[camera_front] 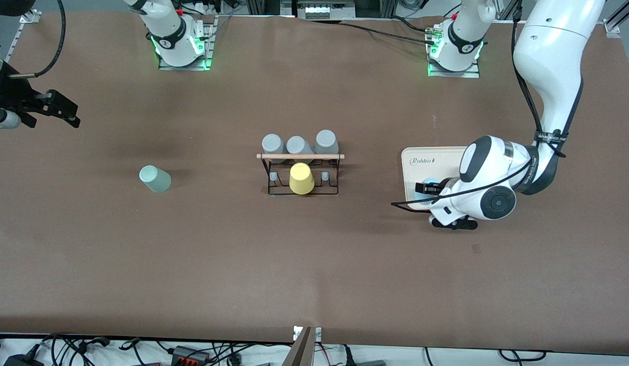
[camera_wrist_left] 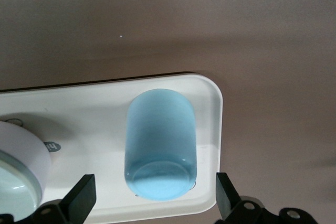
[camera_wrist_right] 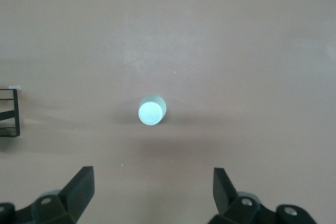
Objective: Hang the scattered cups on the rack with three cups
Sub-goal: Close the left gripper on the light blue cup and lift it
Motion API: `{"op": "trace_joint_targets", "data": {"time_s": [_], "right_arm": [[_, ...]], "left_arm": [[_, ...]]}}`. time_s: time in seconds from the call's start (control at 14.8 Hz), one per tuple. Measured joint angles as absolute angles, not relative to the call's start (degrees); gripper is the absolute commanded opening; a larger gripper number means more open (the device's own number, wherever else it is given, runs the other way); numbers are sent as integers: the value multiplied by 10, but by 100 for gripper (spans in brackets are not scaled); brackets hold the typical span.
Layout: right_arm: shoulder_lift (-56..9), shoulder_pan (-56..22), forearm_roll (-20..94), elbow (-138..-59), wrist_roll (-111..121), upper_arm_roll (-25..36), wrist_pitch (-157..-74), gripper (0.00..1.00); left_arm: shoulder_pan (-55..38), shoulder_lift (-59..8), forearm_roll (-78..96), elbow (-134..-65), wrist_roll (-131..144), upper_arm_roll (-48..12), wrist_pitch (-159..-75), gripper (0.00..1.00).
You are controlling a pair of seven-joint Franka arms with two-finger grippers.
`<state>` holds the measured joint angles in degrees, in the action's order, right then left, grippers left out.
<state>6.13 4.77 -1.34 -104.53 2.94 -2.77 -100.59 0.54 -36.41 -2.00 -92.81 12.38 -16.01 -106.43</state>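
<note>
The light blue cup (camera_wrist_left: 160, 145) stands upside down on the cream tray (camera_wrist_left: 210, 129), between the wide-open fingers of the left gripper (camera_wrist_left: 155, 195), untouched. The mint-green cup (camera_front: 155, 179) stands on the tabletop (camera_front: 192, 264) toward the right arm's end; the right gripper (camera_wrist_right: 152, 190) hangs high over it, wide open, empty.

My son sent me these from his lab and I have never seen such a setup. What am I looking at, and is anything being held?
Two robot arms stand at a brown table. The wide picture looks down from across it; the other two come from cameras on each arm's wrist.

A black wire rack stands mid-table, with three grey cups and a yellow cup on it. A mint-green cup stands alone toward the right arm's end. A blue cup sits upside down on a cream tray.

Nothing is held. The left end effector is open over the blue cup. The right end effector is open, high above the green cup.
</note>
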Motion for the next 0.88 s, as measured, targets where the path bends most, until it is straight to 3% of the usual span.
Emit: {"op": "trace_joint_targets", "data": {"time_s": [0.54,0.88], "right_arm": [[50,48,-13,-1045,29,-28,-1004,100],[44,46,-13,-1045,30,-29,-996,100]], "left_arm": [[-2,-374,-21,-929,124,-160,-1068,100],[-2,-374,-42,-932,123,-159,-1078,76]]}}
